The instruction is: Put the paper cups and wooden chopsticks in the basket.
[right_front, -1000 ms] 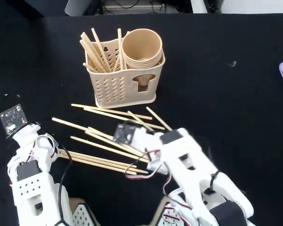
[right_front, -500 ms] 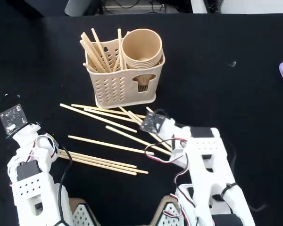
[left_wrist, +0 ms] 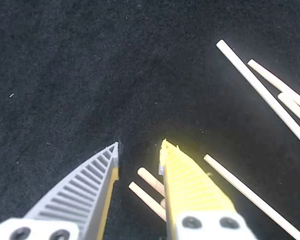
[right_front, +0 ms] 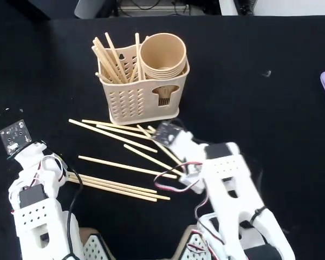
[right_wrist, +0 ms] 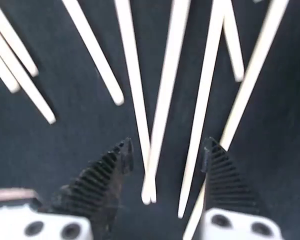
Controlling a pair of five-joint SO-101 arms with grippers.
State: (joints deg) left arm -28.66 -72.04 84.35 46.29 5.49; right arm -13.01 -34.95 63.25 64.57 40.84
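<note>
At lower left we see the left tool [left_wrist: 139, 147] with jaws apart above the counter [right_front: 271, 135]. Loose wooden chopsticks [right_front: 112, 135] lie mid-frame below the basket [right_front: 141, 103] holding paper cups [right_front: 162, 54]; the right tool [right_wrist: 167, 150] gapes astride several.

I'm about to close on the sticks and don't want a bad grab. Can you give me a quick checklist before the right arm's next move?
1. Right gripper open: ok.
2. Loose chopsticks between its jaws: ok, several lie in the gap.
3. Just one stick lined up: not ok.
4. Jaws low enough to pinch: cannot tell.
5. Basket upright, paper cups already inside: ok.
6. Left gripper out of the way: ok, open over other stick ends, well apart from the right arm.
</note>
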